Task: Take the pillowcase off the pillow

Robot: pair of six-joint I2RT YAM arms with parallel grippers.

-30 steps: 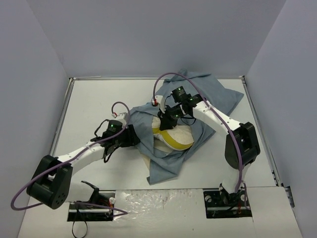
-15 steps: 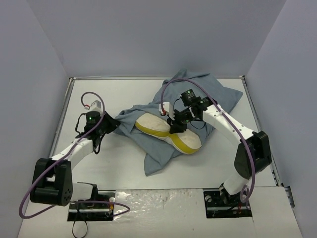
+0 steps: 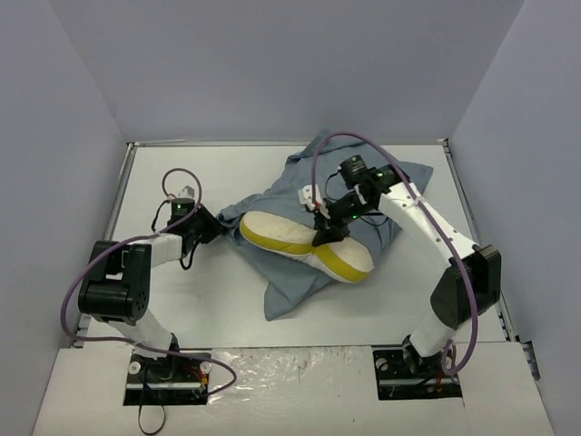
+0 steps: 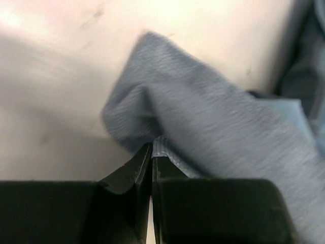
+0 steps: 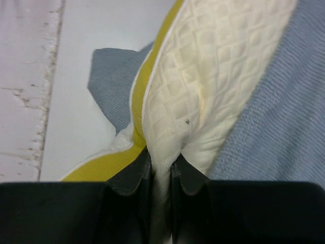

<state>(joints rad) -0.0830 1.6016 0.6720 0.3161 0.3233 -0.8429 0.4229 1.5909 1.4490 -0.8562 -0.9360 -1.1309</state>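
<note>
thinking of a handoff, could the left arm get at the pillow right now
Probably not yet: the left gripper is shut on the pillowcase corner, though the pillow lies uncovered close beside it.

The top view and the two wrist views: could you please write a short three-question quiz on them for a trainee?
1. True or false: the right gripper is pinching the pillow.
2. What is the left gripper closed on? A the pillow; B the pillowcase; C nothing.
3. Fill in: the band along the pillow's edge is ____.
Key: 1 true; 2 B; 3 yellow.
</note>
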